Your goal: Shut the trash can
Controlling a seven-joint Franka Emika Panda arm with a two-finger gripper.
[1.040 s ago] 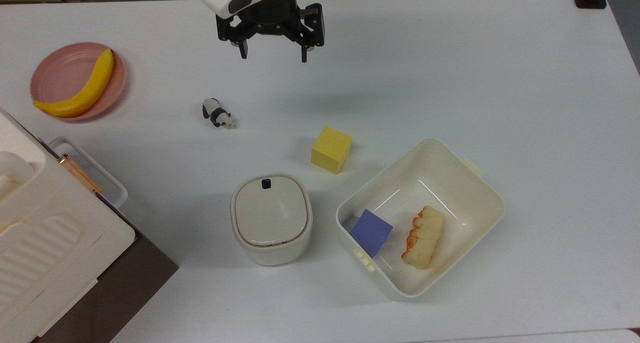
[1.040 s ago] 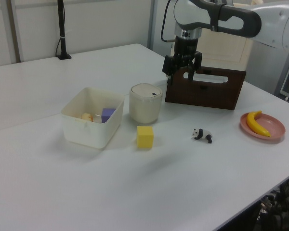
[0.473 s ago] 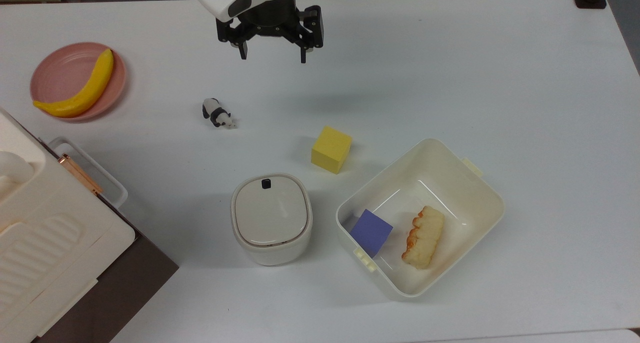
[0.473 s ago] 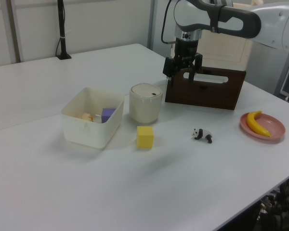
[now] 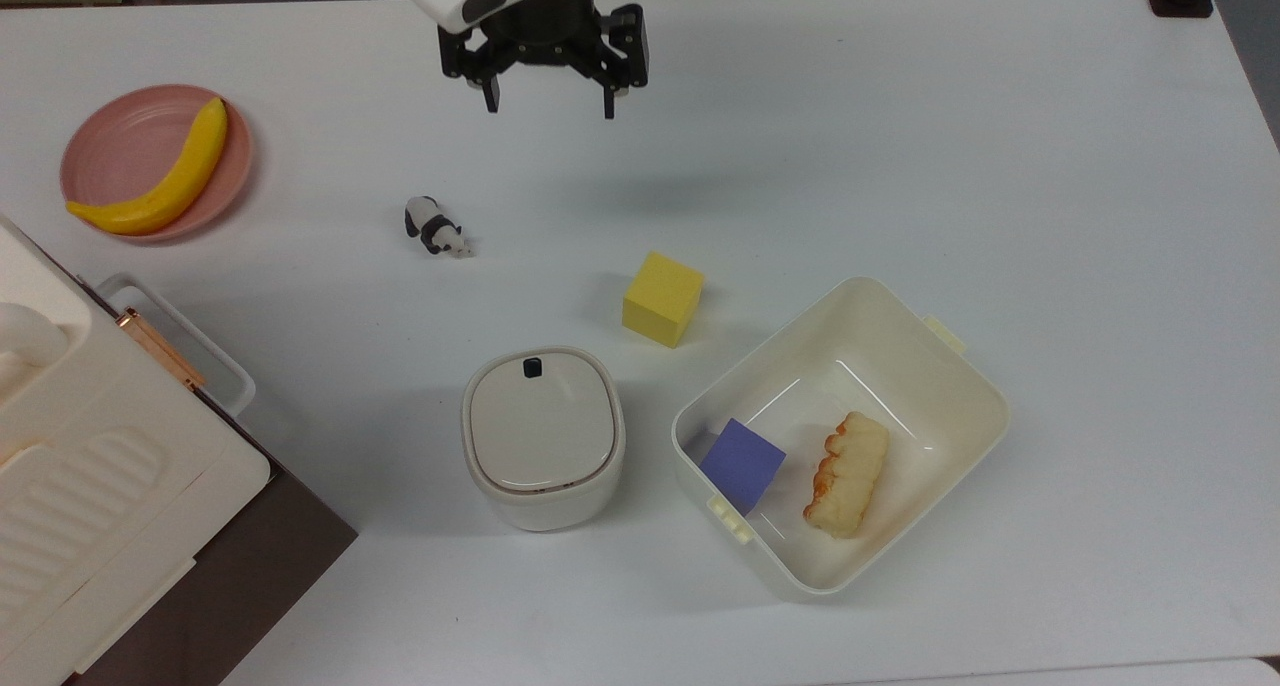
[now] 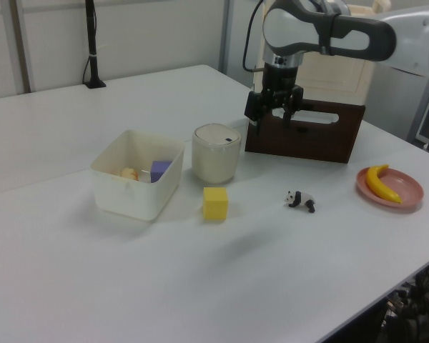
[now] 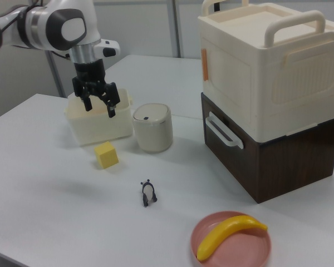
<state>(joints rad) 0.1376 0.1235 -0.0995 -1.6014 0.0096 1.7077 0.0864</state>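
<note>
The trash can (image 5: pixel 543 436) (image 6: pixel 216 152) (image 7: pixel 152 127) is a small cream-white rounded-square bin standing on the white table, its flap lid lying flat and shut with a small black button (image 5: pixel 532 368) near one edge. My gripper (image 5: pixel 549 104) (image 6: pixel 273 123) (image 7: pixel 100 109) hangs open in the air, high above the table and well apart from the bin, with nothing between its black fingers. In the top view it sits toward the top edge, far above the bin.
A yellow cube (image 5: pixel 662 299) and a toy panda (image 5: pixel 433 227) lie between gripper and bin. A cream tub (image 5: pixel 955 356) holds a purple cube (image 5: pixel 741 464) and a pastry (image 5: pixel 847 473). A pink plate (image 5: pixel 107 146) carries a banana (image 5: pixel 165 179). A ribbed cream appliance (image 7: pixel 270 64) tops a brown box (image 7: pixel 284 156).
The gripper has stayed almost still. The trash can's lid stays flat throughout.
</note>
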